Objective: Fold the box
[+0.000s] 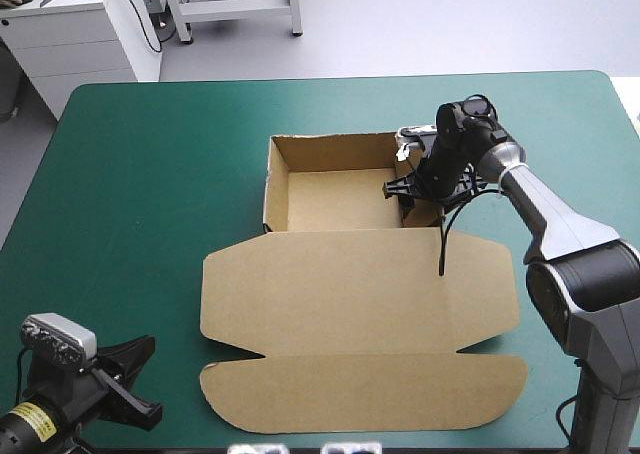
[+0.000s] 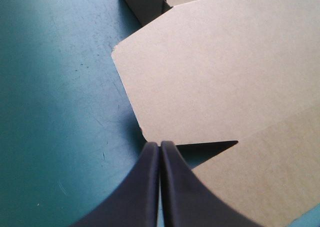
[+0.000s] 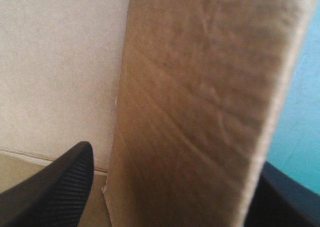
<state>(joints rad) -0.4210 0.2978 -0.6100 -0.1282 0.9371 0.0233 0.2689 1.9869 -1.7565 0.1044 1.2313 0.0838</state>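
**Item:** brown box (image 1: 330,202), mid-table on the teal-green cover (image 1: 130,194).
- **Form:** open tray on the box's far half. The lid (image 1: 350,284) lies flat on its near half, long axis running left to right.
- **Right gripper** (image 1: 405,187): at the box's right tray wall (image 3: 200,112), fingers spread, one on each side of the wall.
- **Left gripper** (image 2: 160,144): fingers pressed together, tip in the air, left of the lid.
- **Judgement:** the right arm is already on the box, so the next move probably turns on that wall.

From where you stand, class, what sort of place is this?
Probably a robotics test bench: a teal-green covered table, a part-folded brown box, the right end effector at its wall, the left end effector shut.
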